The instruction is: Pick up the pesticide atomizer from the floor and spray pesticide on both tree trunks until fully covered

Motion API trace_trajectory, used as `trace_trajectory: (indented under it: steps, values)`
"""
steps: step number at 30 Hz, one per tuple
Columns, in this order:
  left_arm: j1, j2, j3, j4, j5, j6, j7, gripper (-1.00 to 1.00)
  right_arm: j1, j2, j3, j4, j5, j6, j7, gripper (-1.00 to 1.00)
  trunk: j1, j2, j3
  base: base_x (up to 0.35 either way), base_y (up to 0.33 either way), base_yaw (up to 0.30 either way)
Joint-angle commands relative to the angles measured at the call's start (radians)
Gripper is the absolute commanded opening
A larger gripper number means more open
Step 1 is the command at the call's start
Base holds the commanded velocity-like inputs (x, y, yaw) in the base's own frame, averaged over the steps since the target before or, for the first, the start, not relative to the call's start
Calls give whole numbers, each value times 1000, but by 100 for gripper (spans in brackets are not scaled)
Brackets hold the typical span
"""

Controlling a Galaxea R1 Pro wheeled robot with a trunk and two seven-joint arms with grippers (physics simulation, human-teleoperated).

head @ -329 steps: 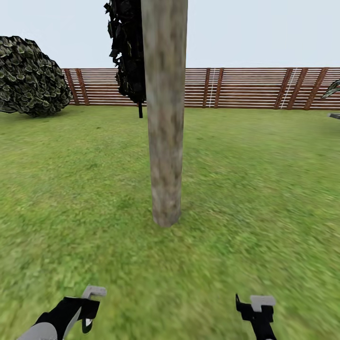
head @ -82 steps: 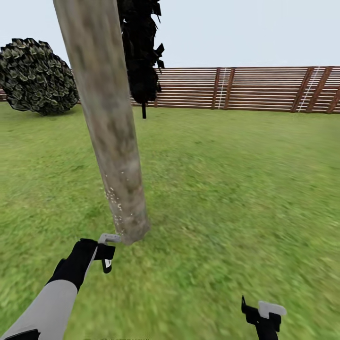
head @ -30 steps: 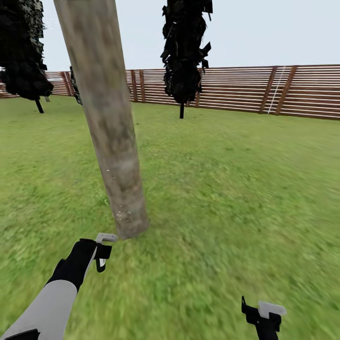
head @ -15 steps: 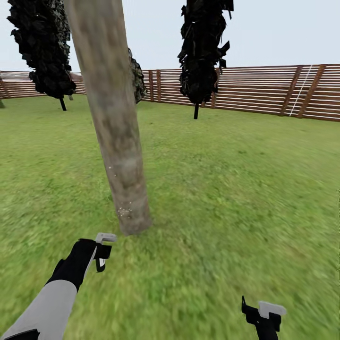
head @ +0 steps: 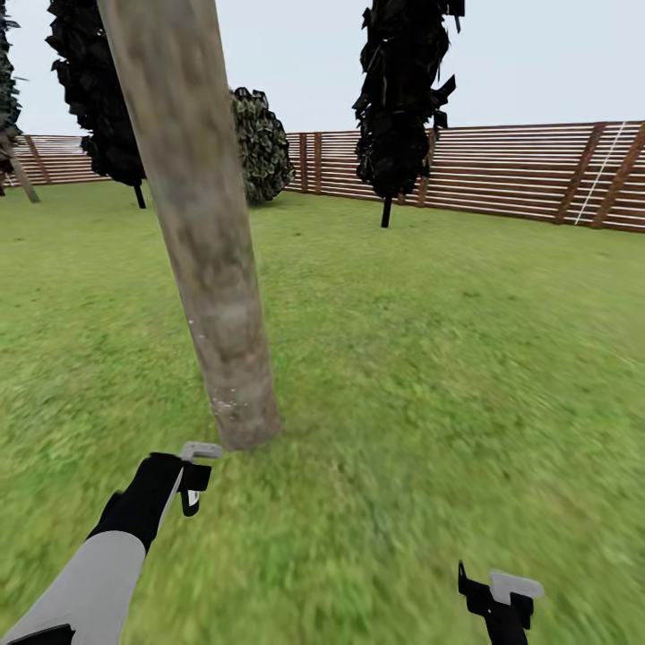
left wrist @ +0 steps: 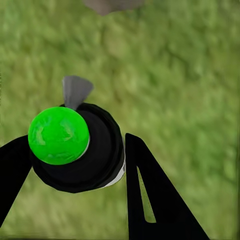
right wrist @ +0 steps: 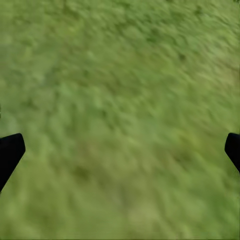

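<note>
1. The robot stands on the green grass of the garden (head: 430, 358). A brown fence (head: 502, 170) made of flat wooden boards runs along the far side.
2. A tall tree trunk (head: 202, 224) stands just ahead and a bit to the left. Its bark is grey and tan with patches, and it leans in the head view.
3. Tiny white dots of pesticide (head: 224, 405) sit low on the trunk, near the bottom. There are only a few dots, and the bark higher up looks bare.
4. The left gripper (head: 191, 475) reaches out near the bottom of the trunk, but is not touching it.
5. In the left wrist view, the two black fingers (left wrist: 150, 195) squeeze the pesticide atomizer (left wrist: 85, 152). It is a small round black bottle, and its top looks bright green here. A grey nozzle sticks out of it toward the trunk.
6. The right gripper (head: 502, 598) hangs low over the grass. In the right wrist view its fingertips (right wrist: 10, 150) are spread wide with only grass between them.
7. Two very dark narrow trees (head: 403, 98) and a round bush (head: 260, 143) stand by the fence.
8. I cannot see any words or labels on anything.
</note>
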Motion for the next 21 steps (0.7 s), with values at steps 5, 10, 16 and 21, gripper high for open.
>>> trace_trajectory:
  steps: [5,10,16,21]
  values:
    - [0,1,18,0,1,0,0,-100,0,0,0,0,0,0,0,100,0,0,0,158,-260,278]
    - [0,1,21,0,2,-1,0,-100,0,0,0,0,0,0,0,100,0,0,0,175,-242,278]
    - [0,1,23,0,2,-1,0,-100,0,0,0,0,0,0,1,100,0,0,0,9,-266,278]
    - [0,1,24,0,2,-2,0,-100,0,0,0,0,0,0,1,100,0,0,0,-174,-187,278]
